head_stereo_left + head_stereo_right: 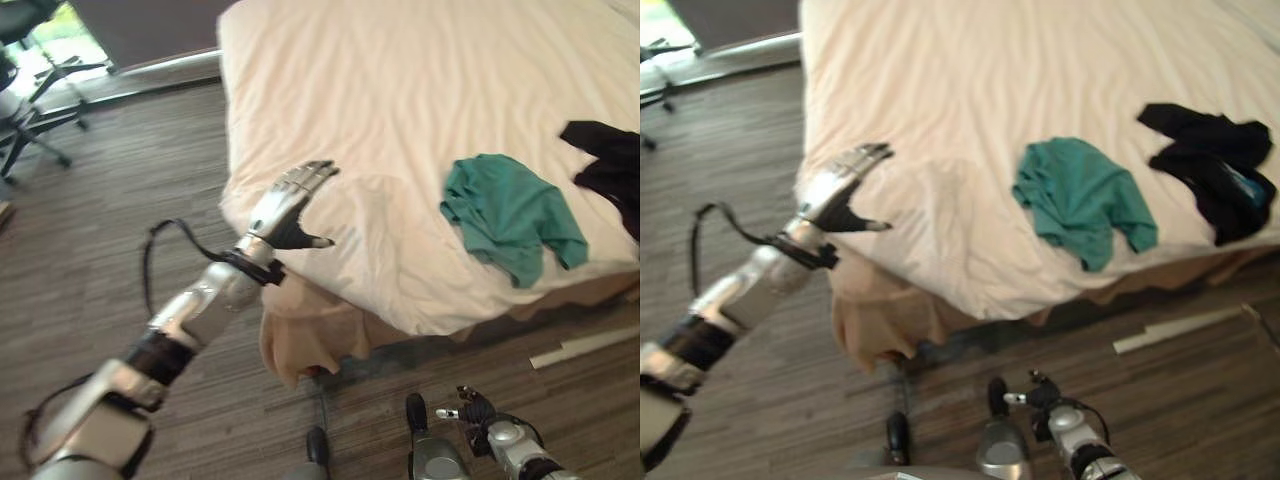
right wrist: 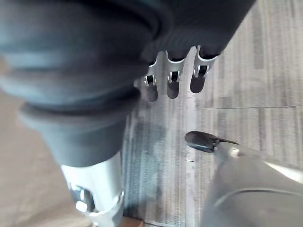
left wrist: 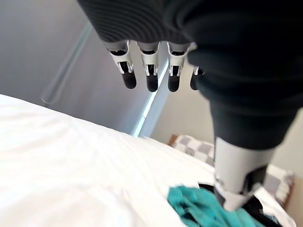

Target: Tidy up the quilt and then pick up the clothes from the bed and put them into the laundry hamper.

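While flat-fingered over the quilt (image 1: 400, 90), left hand (image 1: 290, 205) outstretched

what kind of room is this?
Most likely a bedroom, perhaps a staged one. A bed under a pale quilt has a teal garment and a black garment lying on it, over wood-look flooring. An office chair stands near a bright window.

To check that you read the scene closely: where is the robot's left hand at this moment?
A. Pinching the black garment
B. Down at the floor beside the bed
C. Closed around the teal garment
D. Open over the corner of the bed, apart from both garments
D: the left hand is over the bed's corner with straight fingers, while the teal garment and black garment lie farther along the quilt.
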You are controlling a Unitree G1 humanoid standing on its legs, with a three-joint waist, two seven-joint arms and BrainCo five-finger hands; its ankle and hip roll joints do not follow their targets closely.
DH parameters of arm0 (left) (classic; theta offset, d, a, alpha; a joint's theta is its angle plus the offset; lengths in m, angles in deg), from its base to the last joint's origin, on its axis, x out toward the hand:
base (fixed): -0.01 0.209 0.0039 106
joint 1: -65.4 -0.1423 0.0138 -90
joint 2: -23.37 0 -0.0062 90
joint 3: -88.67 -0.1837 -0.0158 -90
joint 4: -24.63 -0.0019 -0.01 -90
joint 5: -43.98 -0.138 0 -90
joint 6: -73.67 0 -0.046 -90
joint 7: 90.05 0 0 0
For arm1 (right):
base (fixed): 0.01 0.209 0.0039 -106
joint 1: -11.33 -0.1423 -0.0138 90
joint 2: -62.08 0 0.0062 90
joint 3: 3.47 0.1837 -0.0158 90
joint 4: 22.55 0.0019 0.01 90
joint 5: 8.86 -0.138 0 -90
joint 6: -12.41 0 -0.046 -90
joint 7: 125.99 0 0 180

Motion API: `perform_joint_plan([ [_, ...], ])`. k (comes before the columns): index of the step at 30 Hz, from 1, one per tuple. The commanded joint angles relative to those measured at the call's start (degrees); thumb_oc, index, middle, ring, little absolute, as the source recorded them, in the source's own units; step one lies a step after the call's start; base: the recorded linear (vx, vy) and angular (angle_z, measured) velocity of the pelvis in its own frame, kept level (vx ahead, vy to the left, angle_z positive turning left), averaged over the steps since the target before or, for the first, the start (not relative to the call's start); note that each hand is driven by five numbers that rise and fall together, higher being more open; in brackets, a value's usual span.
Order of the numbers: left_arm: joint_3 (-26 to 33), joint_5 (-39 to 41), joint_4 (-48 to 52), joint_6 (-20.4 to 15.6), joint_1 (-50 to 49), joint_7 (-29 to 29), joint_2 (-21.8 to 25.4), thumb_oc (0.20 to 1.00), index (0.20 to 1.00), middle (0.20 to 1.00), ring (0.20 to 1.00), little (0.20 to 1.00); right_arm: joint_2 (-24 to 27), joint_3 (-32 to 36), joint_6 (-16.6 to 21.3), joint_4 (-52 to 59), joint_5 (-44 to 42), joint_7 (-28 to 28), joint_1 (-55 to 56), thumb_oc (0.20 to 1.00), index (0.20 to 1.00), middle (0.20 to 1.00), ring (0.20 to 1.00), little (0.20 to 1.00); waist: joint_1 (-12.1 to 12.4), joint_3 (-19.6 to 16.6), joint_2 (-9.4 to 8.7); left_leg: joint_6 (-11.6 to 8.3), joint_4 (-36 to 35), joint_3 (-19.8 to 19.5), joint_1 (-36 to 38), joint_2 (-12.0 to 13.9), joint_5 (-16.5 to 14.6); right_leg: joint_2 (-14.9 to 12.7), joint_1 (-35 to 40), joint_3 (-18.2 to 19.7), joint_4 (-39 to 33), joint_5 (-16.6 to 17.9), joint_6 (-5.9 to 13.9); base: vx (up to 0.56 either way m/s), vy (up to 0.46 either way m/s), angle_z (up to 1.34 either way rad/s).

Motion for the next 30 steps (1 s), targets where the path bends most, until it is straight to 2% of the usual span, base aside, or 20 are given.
perform_joint_plan([
  [1, -2.3, -5.0, -13.2, 4.0, 13.3, 2.4, -0.3, 1.000, 1.000, 1.000, 1.000, 1.000, 2.9, -1.7, 0.8, 0.7, 2.0, 2.1, -3.2, 1.000, 1.000, 1.000, 1.000, 1.000, -1.3, 3.8, -1.97, -1.46, 2.4, -0.2, -0.2, 1.9, -3.8, -2.8, 0.1, -0.3, 1.3, -5.2, 5.95, -0.17, 0.034, -0.59],
  [2, -2.4, -5.0, -13.3, 4.0, 13.4, 2.4, -0.4, 1.000, 1.000, 1.000, 1.000, 1.000, 2.9, -1.7, 0.8, 0.7, 2.0, 2.1, -3.2, 1.000, 1.000, 1.000, 1.000, 1.000, -1.2, 3.8, -1.97, -1.46, 2.4, -0.1, -0.3, 2.0, -3.8, -2.8, 0.0, -0.3, 1.3, -5.2, 5.95, -0.16, 0.013, -0.49],
  [4, -4.6, -5.7, -27.2, 8.1, 18.9, 3.5, -3.1, 1.000, 1.000, 1.000, 1.000, 1.000, 3.2, -2.6, 1.0, 0.6, 2.1, 3.1, -3.3, 1.000, 1.000, 1.000, 1.000, 1.000, -2.7, 6.1, -2.77, -1.45, 4.9, 0.4, -3.5, 2.3, -3.7, -2.7, -3.8, 0.9, 3.1, -4.7, 5.85, -0.14, 0.001, -0.28],
  [5, -4.9, -5.7, -27.6, 8.0, 19.3, 3.7, -3.3, 1.000, 1.000, 1.000, 1.000, 1.000, 3.2, -2.5, 1.0, 0.6, 2.1, 3.1, -3.4, 1.000, 1.000, 1.000, 1.000, 1.000, -2.6, 6.1, -2.77, -1.45, 5.1, 0.4, -3.7, 2.3, -3.8, -2.7, -4.0, 0.9, 3.3, -4.7, 5.85, -0.12, -0.014, -0.18],
  [7, -5.4, -4.7, -43.7, 11.0, 22.9, 2.2, -6.0, 1.000, 1.000, 1.000, 1.000, 1.000, 4.4, -2.8, 1.1, 0.7, 1.2, 4.1, -4.6, 1.000, 1.000, 1.000, 1.000, 1.000, -3.5, 7.3, -3.50, -1.53, 6.8, 0.3, -5.4, 2.5, -3.6, -2.9, -5.2, 1.2, 4.3, -4.5, 5.73, -0.08, -0.011, -0.09],
  [8, -5.6, -4.7, -48.0, 11.4, 23.0, 1.0, -6.6, 0.263, 0.263, 0.263, 0.263, 0.263, 4.9, -2.7, 1.0, 0.4, 0.8, 4.1, -5.0, 1.000, 1.000, 1.000, 1.000, 1.000, -3.6, 7.4, -3.56, -1.59, 7.2, 0.5, -5.5, 2.6, -3.7, -3.0, -5.1, 1.3, 4.3, -4.6, 5.77, 0.00, 0.000, 0.00],
  [9, -5.6, -4.6, -50.2, 11.6, 22.7, 0.3, -7.0, 0.200, 0.200, 0.200, 0.200, 0.200, 5.1, -2.7, 0.9, -0.1, 0.5, 4.2, -5.3, 1.000, 1.000, 1.000, 1.000, 1.000, -3.7, 7.3, -3.66, -1.64, 7.2, 0.6, -5.3, 2.6, -3.8, -3.1, -4.9, 1.3, 4.2, -4.6, 5.79, 0.03, -0.005, 0.04],
  [15, 0.4, 1.5, -49.6, 11.1, 13.3, 0.2, -9.5, 0.200, 0.200, 0.200, 0.200, 0.200, 6.0, 0.5, 0.9, -1.8, -2.2, 6.8, -7.9, 1.000, 1.000, 1.000, 1.000, 1.000, -2.8, 6.5, -3.37, -1.67, 7.1, 0.7, -4.0, 2.6, -4.4, -3.2, -2.9, 1.0, 3.6, -4.9, 5.45, 0.04, 0.012, -0.02],
  [16, 3.7, 4.6, -45.1, 9.9, 4.8, -0.3, -9.6, 0.206, 0.206, 0.206, 0.206, 0.206, 11.1, 6.7, 1.1, -0.4, -4.6, 10.0, -11.2, 1.000, 1.000, 1.000, 1.000, 1.000, -2.0, 6.0, -2.98, -1.59, 6.8, 0.3, -3.2, 2.6, -4.5, -3.2, -1.5, 0.4, 3.2, -5.2, 5.35, 0.03, 0.036, -0.02],
  [17, 3.7, 4.6, -45.1, 9.9, 4.8, -0.3, -9.6, 0.395, 0.395, 0.395, 0.395, 0.395, 11.1, 6.7, 1.1, -0.4, -4.6, 10.0, -11.2, 1.000, 1.000, 1.000, 1.000, 1.000, -2.1, 6.0, -2.97, -1.59, 6.8, 0.3, -3.3, 2.6, -4.5, -3.2, -1.5, 0.4, 3.2, -5.2, 5.35, 0.08, 0.062, 0.01],
  [18, 5.6, 4.0, -40.4, 8.9, -4.8, -0.7, -9.8, 1.000, 1.000, 1.000, 1.000, 1.000, 18.3, 13.6, 1.9, 3.1, -6.2, 13.2, -10.9, 1.000, 1.000, 1.000, 1.000, 1.000, -1.4, 4.9, -2.81, -1.46, 6.1, -0.2, -2.3, 2.5, -4.6, -3.2, 0.0, -0.4, 2.7, -5.5, 5.37, 0.09, 0.047, 0.04],
  [21, 7.8, 2.1, -39.1, 8.2, -18.5, -2.2, -11.9, 1.000, 1.000, 1.000, 1.000, 1.000, 26.2, 19.5, 2.9, 8.7, -5.5, 17.3, -12.6, 1.000, 1.000, 1.000, 1.000, 1.000, -0.1, 3.1, -3.15, -1.24, 4.8, -0.6, -0.6, 2.5, -4.9, -3.0, 2.3, -1.4, 2.0, -6.0, 5.48, 0.08, 0.057, 0.10],
  [23, 8.9, 1.7, -45.9, 8.7, -24.8, -1.6, -14.1, 1.000, 1.000, 1.000, 1.000, 1.000, 32.8, 20.4, 3.3, 9.6, -5.4, 19.2, -18.7, 1.000, 1.000, 1.000, 1.000, 1.000, 1.4, 2.1, -3.92, -1.22, 4.2, -1.4, 0.5, 2.7, -5.3, -2.7, 3.6, -2.1, 1.8, -6.6, 5.36, 0.04, 0.022, 0.15],
  [24, 8.9, 1.7, -46.1, 8.6, -24.8, -1.5, -14.3, 1.000, 1.000, 1.000, 1.000, 1.000, 32.9, 20.3, 3.3, 9.5, -5.4, 19.2, -19.0, 1.000, 1.000, 1.000, 1.000, 1.000, 1.3, 2.1, -3.91, -1.22, 4.2, -1.4, 0.3, 2.6, -5.0, -2.7, 3.4, -2.1, 1.8, -6.4, 5.33, -0.02, 0.057, 0.13],
  [25, 13.2, 1.0, -53.6, 10.2, -30.4, 0.2, -18.7, 1.000, 1.000, 1.000, 1.000, 1.000, 26.9, 22.8, 6.6, 26.5, 1.2, 24.0, -8.3, 1.000, 1.000, 1.000, 1.000, 1.000, 0.9, 2.0, -4.22, -0.88, 4.0, -1.6, 0.8, 2.5, -4.6, -2.6, 3.4, -2.0, 2.5, -6.4, 5.19, 0.01, 0.059, 0.04],
  [26, 13.0, 0.9, -53.7, 10.2, -30.5, 0.2, -18.6, 1.000, 1.000, 1.000, 1.000, 1.000, 26.7, 23.2, 6.2, 27.1, 1.4, 24.1, -7.6, 1.000, 1.000, 1.000, 1.000, 1.000, 1.0, 1.7, -4.17, -0.89, 3.7, -1.6, 1.0, 2.5, -5.0, -2.5, 3.7, -2.1, 2.3, -6.8, 5.29, 0.02, 0.092, 0.18],
  [27, 16.2, 0.3, -58.9, 12.2, -33.5, 0.6, -20.5, 1.000, 1.000, 1.000, 1.000, 1.000, 22.8, 25.0, 6.9, 39.2, 6.9, 25.7, -4.2, 1.000, 1.000, 1.000, 1.000, 1.000, 1.2, 1.6, -4.31, -0.66, 3.5, -1.7, 1.4, 2.5, -5.2, -2.4, 4.0, -2.1, 2.6, -7.1, 5.26, 0.07, 0.043, 0.21],
  [28, 18.9, -1.3, -64.9, 14.4, -36.7, 0.8, -21.6, 1.000, 1.000, 1.000, 1.000, 1.000, 19.5, 24.3, 11.5, 34.0, 7.5, 27.6, -4.4, 1.000, 1.000, 1.000, 1.000, 1.000, 3.0, 1.1, -4.32, -0.38, 3.5, -2.3, 1.9, 2.5, -5.4, -2.2, 4.8, -3.0, 3.0, -7.9, 5.05, 0.01, 0.035, 0.12],
  [29, 20.9, -1.6, -65.7, 15.3, -38.9, 0.5, -21.1, 1.000, 1.000, 1.000, 1.000, 1.000, 19.8, 22.6, 12.1, 40.2, 8.2, 26.4, -6.0, 1.000, 1.000, 1.000, 1.000, 1.000, 3.8, 1.0, -4.80, -0.41, 3.5, -2.5, 2.0, 2.5, -5.0, -2.2, 5.1, -3.2, 3.1, -7.7, 4.79, 0.00, 0.000, 0.00],
  [30, 25.2, 0.7, -67.9, 16.3, -42.2, -0.1, -20.5, 1.000, 1.000, 1.000, 1.000, 1.000, 20.4, 18.8, 12.3, 53.7, 10.0, 22.4, -9.9, 1.000, 1.000, 1.000, 1.000, 1.000, 5.7, 0.7, -5.61, -0.45, 3.5, -2.9, 2.3, 2.7, -5.0, -2.0, 5.7, -3.7, 3.1, -8.0, 4.51, 0.03, -0.015, -0.08],
])
